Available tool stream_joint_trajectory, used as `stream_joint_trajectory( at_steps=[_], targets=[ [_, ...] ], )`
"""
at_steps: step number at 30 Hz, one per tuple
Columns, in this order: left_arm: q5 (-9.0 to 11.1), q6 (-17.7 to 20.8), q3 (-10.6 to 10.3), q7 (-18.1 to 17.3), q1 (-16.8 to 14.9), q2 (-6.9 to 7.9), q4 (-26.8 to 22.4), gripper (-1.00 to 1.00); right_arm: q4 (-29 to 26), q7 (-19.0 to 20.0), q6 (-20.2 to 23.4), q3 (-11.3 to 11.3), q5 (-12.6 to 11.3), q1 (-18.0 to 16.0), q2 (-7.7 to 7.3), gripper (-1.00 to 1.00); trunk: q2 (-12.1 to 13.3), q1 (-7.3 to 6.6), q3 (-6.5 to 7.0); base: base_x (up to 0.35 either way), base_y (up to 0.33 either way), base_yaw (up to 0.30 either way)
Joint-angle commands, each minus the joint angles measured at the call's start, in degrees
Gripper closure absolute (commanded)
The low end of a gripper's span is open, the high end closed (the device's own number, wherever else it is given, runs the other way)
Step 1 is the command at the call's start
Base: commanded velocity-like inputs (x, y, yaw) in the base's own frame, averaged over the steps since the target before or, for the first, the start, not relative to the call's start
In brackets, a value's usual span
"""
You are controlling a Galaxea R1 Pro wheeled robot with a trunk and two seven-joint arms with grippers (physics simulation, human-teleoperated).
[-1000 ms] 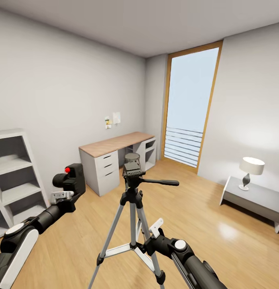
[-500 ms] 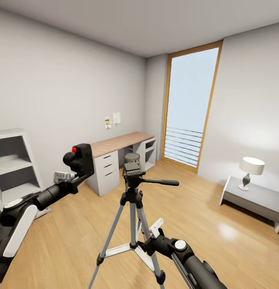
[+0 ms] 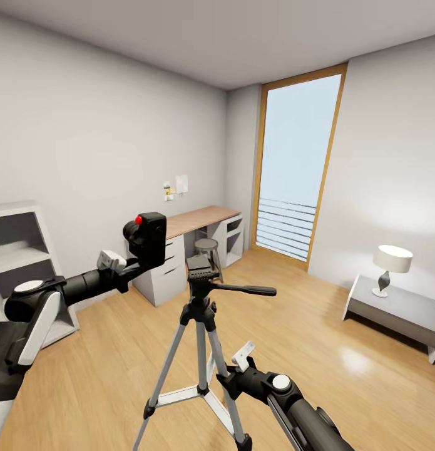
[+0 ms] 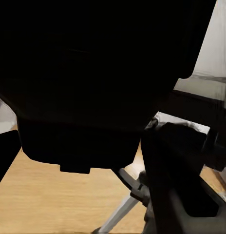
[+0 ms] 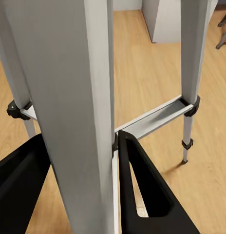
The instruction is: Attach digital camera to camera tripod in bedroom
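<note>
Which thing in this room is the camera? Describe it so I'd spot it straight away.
Start at the wood-topped white desk against the left wall. In front of it the left gripper holds up the digital camera, up and left of the camera tripod head. It is a small black box with a round red button on top.

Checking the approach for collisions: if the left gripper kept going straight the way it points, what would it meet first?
Probably the camera tripod head; the digital camera held in the left gripper would touch first. Depth is uncertain.
</note>
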Motion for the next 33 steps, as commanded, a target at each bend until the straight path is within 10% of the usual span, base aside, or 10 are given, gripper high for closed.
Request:
stream_joint_trajectory(
  at_steps=[1,24,33],
  targets=[
    [-1.92,0.79,-0.4,-2.43,-1.06,0.09,-0.19,1.0,-0.08,0.26,0.25,-0.04,0.39,0.0,0.02,1.0,-0.05,0.02,-0.03,0.0,0.0,0.0],
    [-7.9,5.9,-1.46,-23.5,-13.84,0.33,1.1,1.0,-0.07,-0.94,0.34,-0.14,0.28,0.0,0.11,1.0,-0.05,0.02,-0.03,0.0,0.0,0.0],
    [-16.58,8.43,-7.41,-34.38,-23.54,0.35,5.9,1.0,-0.08,-1.33,0.34,-0.08,0.36,0.0,0.11,1.0,-0.05,0.02,-0.03,0.0,0.0,0.0]
  ],
)
